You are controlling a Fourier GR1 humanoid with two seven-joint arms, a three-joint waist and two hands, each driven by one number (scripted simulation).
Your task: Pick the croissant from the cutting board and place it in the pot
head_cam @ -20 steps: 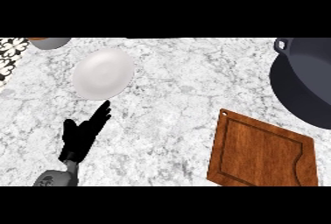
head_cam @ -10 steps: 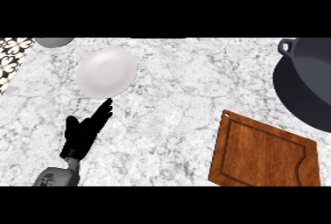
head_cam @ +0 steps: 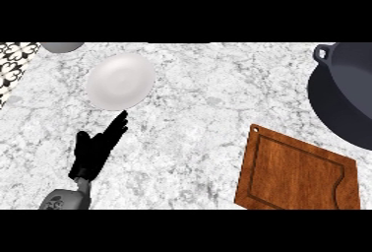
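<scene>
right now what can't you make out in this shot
- Croissant: none shows on the cutting board in the head view; the board's lower edge is cut off.
- Pot: cut off by the right edge, so most of its inside is unseen.
- Right hand: not in the head view.
- Left hand: open beside the white plate; contact cannot be told.
- Grey object at the top left: cut off, unidentifiable.

Plate (head_cam: pixel 120 81) lay far left on counter (head_cam: pixel 196 123). Left hand (head_cam: pixel 98 147) stood just before plate. Cutting board (head_cam: pixel 296 172) lay at right front. Pot (head_cam: pixel 347 91) sat behind board, at right edge. Bowl (head_cam: pixel 62 47) sat behind plate.
</scene>
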